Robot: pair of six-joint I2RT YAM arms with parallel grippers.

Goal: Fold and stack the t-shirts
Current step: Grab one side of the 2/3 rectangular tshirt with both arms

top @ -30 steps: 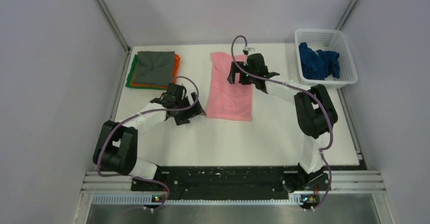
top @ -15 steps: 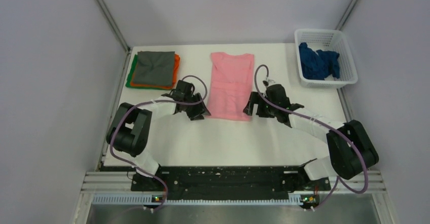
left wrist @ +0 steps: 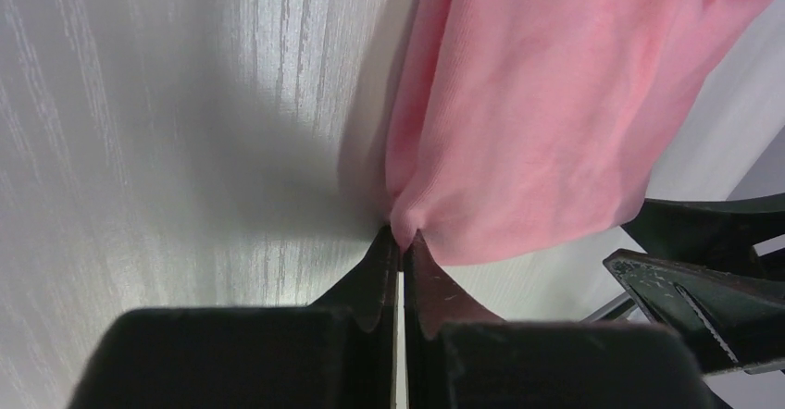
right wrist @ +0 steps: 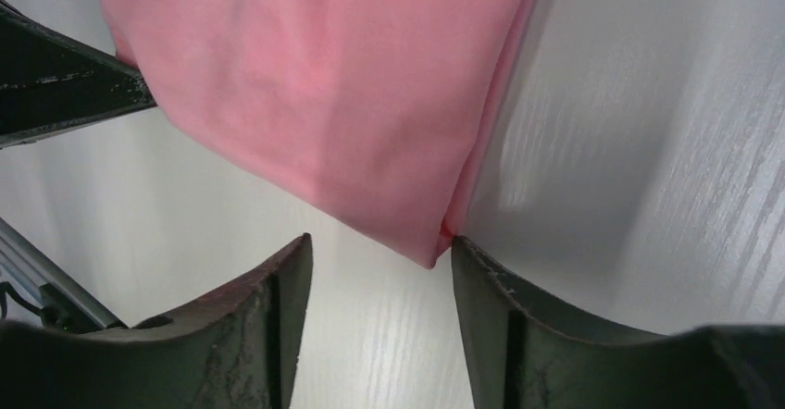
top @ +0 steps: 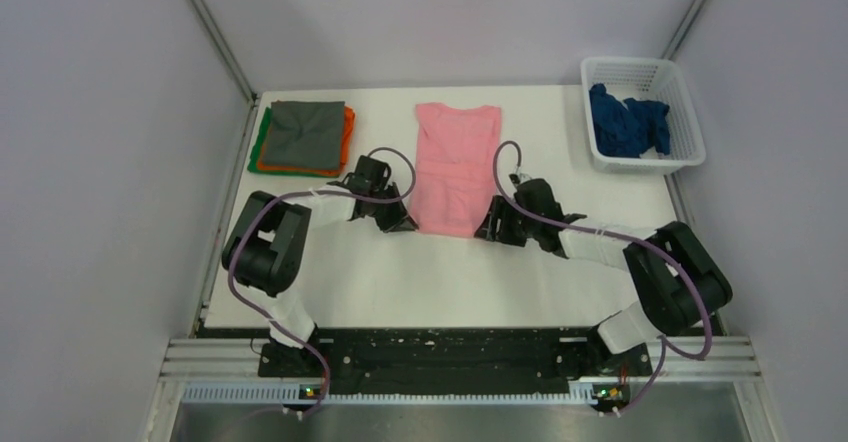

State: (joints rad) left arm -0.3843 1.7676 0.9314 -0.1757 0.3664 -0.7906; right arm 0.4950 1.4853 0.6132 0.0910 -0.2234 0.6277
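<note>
A light pink t-shirt (top: pixel 455 167) lies flat mid-table, its sleeves tucked in. My left gripper (top: pixel 405 224) is at its near-left corner, and the left wrist view shows that gripper (left wrist: pixel 401 233) shut on a pinch of the pink cloth (left wrist: pixel 537 104). My right gripper (top: pixel 487 227) sits at the near-right corner. In the right wrist view it (right wrist: pixel 380 240) stands open, the pink corner (right wrist: pixel 324 85) just between its fingertips and touching the right finger. A grey folded t-shirt (top: pixel 305 134) tops orange (top: pixel 348 127) and green (top: pixel 257 147) ones at the far left.
A white mesh basket (top: pixel 640 64) at the far right corner holds a crumpled dark blue t-shirt (top: pixel 628 127). The enclosure walls run close along the table's left, right and far edges.
The right arm swung from the far part of the pink shirt down to its near-right corner, jaws narrowing. The left gripper slid to the near-left corner and shut on the cloth.
</note>
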